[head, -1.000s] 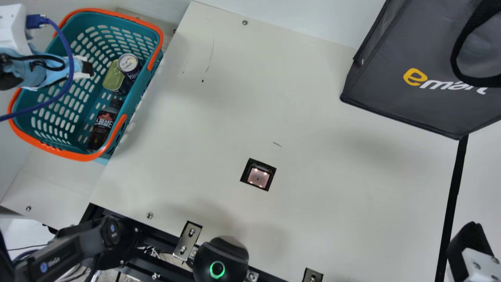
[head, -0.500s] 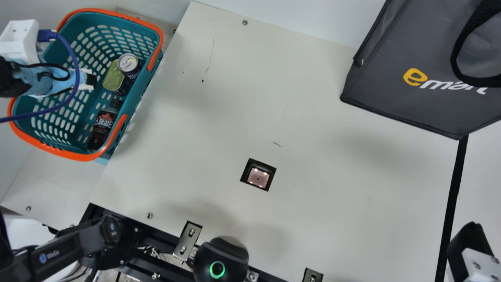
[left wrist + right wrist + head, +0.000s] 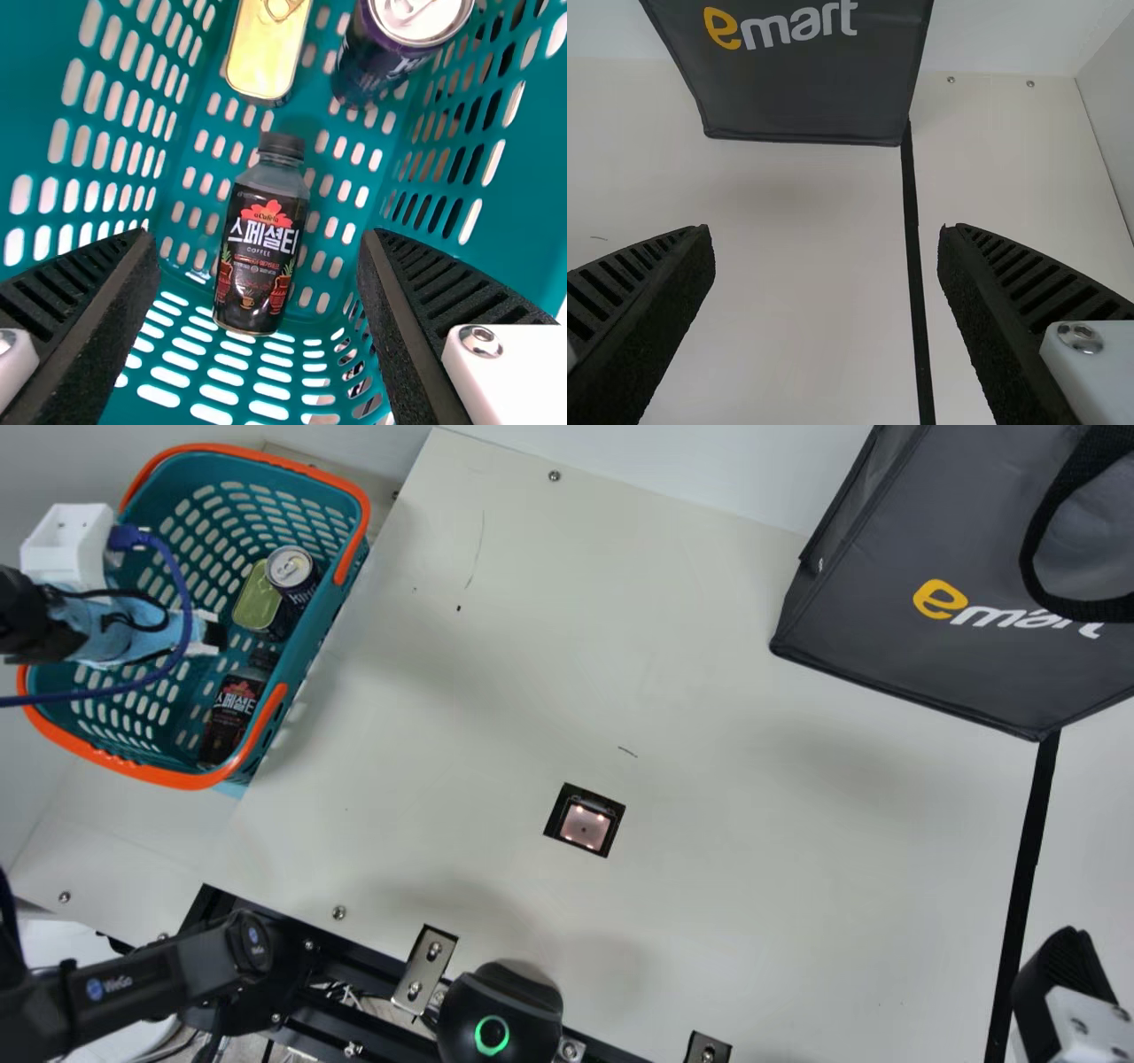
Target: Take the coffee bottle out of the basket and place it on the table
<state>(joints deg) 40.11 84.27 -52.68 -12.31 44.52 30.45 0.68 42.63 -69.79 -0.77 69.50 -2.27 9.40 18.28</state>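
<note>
coffee bottle: in basket [image 3: 182,780], on its side on the floor; bottle [image 3: 262,252] label up, dark cap [image 3: 282,145] end nearest tin and can
bottle vs left fingers: left wrist view has it in the gap between them, farther down than the tips; basket floor visible on both sides of it, no contact
left gripper [image 3: 215,634]: over basket, main view; ribbed fingers [image 3: 84,279] spread wide, nothing grasped
right gripper [image 3: 1067,965]: at right edge of main view, above table [image 3: 753,850]; fingers [image 3: 1010,288] wide apart in right wrist view, nothing grasped, well away from bottle
can [image 3: 291,571]: in basket, top end up, just beside tin
tin [image 3: 257,600]: in basket, yellowish face, near bottle's cap end
bag [image 3: 921,638]: dark grey, black handle, far right part of table
device [image 3: 585,823]: lit, set in a dark square opening in table
</note>
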